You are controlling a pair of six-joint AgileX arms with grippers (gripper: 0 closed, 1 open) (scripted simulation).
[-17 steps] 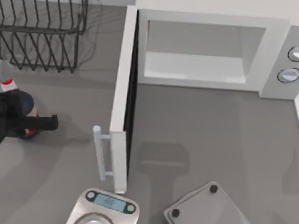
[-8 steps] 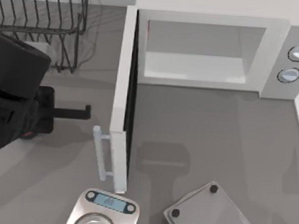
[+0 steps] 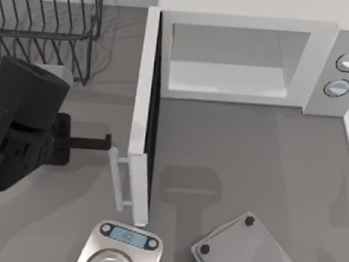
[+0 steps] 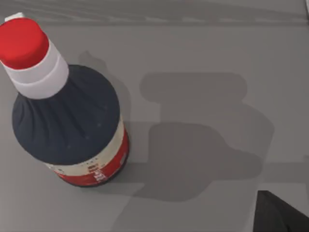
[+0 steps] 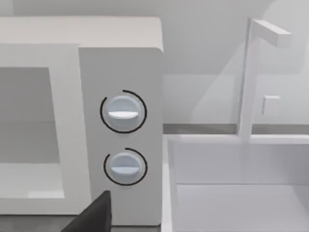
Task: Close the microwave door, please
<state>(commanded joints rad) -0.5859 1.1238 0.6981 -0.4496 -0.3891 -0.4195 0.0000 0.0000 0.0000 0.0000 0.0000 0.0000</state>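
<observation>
scale (image 3: 118, 244): digits on its screen too blurred to read | bottle (image 4: 67, 125): red label print too small to read; no other writing

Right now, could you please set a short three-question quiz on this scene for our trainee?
1. True or false: the microwave door is shut against the microwave.
2. Which gripper is beside the door's handle? A) left B) right
3. Fill in: the bottle under the left wrist camera has a ___ cap.

Key:
1. False; it stands wide open.
2. A; the left gripper reaches toward the door's outer face, just above the handle in the top view.
3. Red.
</observation>
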